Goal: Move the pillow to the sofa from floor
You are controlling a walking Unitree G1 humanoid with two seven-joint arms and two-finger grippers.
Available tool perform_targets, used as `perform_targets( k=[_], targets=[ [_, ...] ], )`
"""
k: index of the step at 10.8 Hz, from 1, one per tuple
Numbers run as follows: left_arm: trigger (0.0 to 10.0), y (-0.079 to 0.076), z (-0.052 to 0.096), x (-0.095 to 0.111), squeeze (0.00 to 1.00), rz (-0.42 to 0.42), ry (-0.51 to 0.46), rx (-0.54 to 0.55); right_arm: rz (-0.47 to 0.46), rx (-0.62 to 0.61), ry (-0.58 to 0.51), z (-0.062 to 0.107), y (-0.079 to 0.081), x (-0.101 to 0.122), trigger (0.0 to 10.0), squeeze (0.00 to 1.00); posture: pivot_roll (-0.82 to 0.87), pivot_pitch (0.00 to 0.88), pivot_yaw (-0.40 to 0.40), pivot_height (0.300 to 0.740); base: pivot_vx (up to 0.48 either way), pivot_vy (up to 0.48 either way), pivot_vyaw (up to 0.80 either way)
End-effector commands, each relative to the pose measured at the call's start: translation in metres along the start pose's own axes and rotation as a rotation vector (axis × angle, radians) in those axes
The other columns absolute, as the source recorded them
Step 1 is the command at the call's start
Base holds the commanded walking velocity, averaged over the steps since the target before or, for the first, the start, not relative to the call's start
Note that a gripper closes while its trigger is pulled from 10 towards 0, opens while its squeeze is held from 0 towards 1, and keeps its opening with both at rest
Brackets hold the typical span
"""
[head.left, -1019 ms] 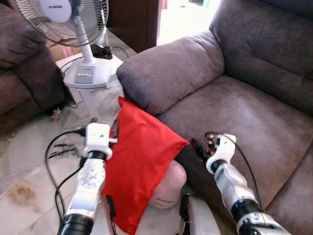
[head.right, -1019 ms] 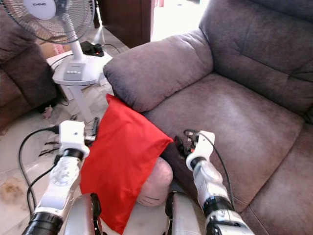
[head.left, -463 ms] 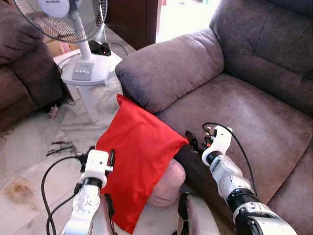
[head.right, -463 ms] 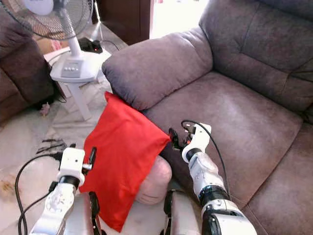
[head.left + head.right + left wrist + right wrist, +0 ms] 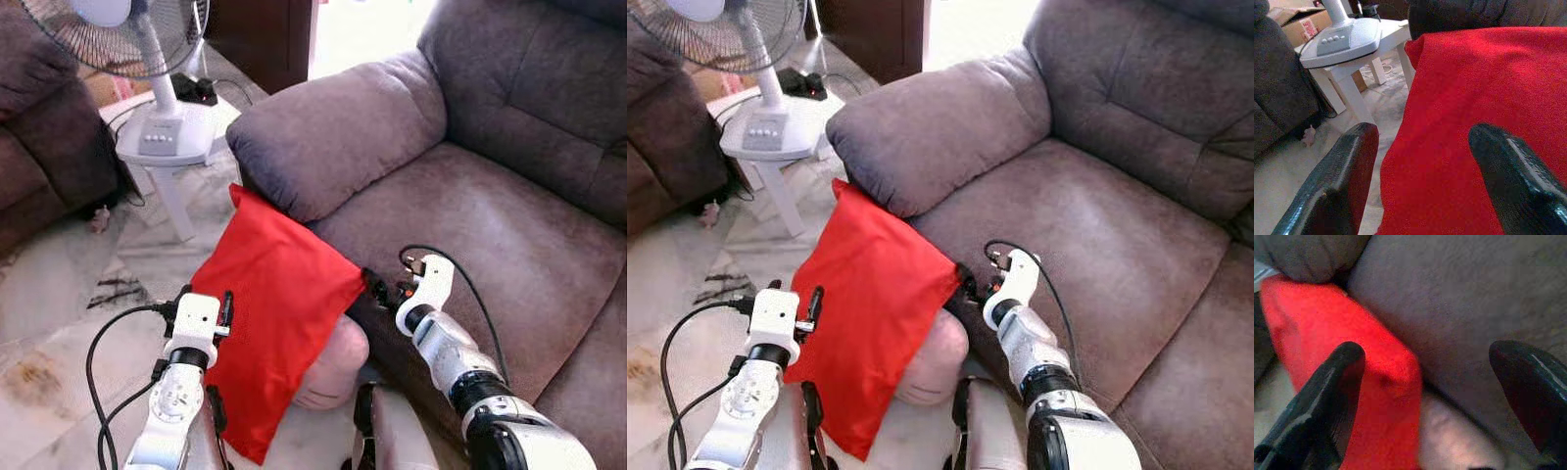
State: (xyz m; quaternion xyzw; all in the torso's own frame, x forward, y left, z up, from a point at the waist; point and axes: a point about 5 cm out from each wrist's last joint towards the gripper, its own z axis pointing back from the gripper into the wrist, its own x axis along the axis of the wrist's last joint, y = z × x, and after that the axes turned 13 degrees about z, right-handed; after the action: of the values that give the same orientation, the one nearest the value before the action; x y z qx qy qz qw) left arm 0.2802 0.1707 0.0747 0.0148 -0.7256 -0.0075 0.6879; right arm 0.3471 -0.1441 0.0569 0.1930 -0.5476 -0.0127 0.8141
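The flat red fabric pillow leans tilted against the front of the grey-brown upholstered sofa, its upper corner tucked under the sofa's rounded padded armrest and its lower corner down near the pale marble floor. A pale pink rounded cushion sits behind and beneath the pillow's right edge, against the sofa base. The sofa's wide seat lies open beyond the right gripper's fingertips, with free room across it up to the backrest. On the far side of the pillow from the sofa, a white pedestal fan stands on a small white stool, and a dark brown armchair closes off the floor past that; black cables loop from the left arm's own wrist. The left gripper has its two black fingers spread wide, pointing at the pillow's left edge: one finger lines up with the floor just beside the edge, the other with the red fabric, and neither is seen pressing on it. The right gripper is also spread wide, just at the pillow's right corner where it meets the sofa seat front; one finger lies before the red cloth, the other before the seat, and it holds nothing.
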Motion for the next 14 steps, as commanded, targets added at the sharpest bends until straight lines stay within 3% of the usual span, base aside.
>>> perform_targets(
  k=[1,6,8,11,14],
  targets=[
    [10.0,-0.004,0.003,-0.001,0.00,0.001,0.006,-0.007,-0.040,0.035,0.010,-0.001,0.003,-0.002,10.0,0.00,0.06,0.172,-0.120,0.550,0.000,0.000,0.00],
    [10.0,-0.001,0.007,0.003,0.00,0.009,-0.006,0.025,-0.049,0.168,0.022,-0.006,0.024,-0.007,10.0,0.00,0.12,0.205,-0.159,0.550,0.000,0.000,0.00],
    [10.0,0.000,0.011,0.006,0.00,0.010,-0.015,0.043,-0.044,0.164,0.013,-0.009,0.030,-0.005,10.0,0.00,0.15,0.222,-0.168,0.550,0.000,0.000,0.00],
    [10.0,0.005,0.017,0.014,0.00,0.004,-0.030,0.066,0.011,0.037,-0.038,-0.011,0.025,0.005,10.0,0.00,0.17,0.264,-0.174,0.550,0.000,0.000,0.00],
    [10.0,0.003,0.024,0.021,0.00,0.005,-0.038,0.076,0.000,0.049,-0.057,-0.014,0.032,0.009,10.0,0.00,0.19,0.316,-0.176,0.550,0.000,0.000,0.00]
  ],
)
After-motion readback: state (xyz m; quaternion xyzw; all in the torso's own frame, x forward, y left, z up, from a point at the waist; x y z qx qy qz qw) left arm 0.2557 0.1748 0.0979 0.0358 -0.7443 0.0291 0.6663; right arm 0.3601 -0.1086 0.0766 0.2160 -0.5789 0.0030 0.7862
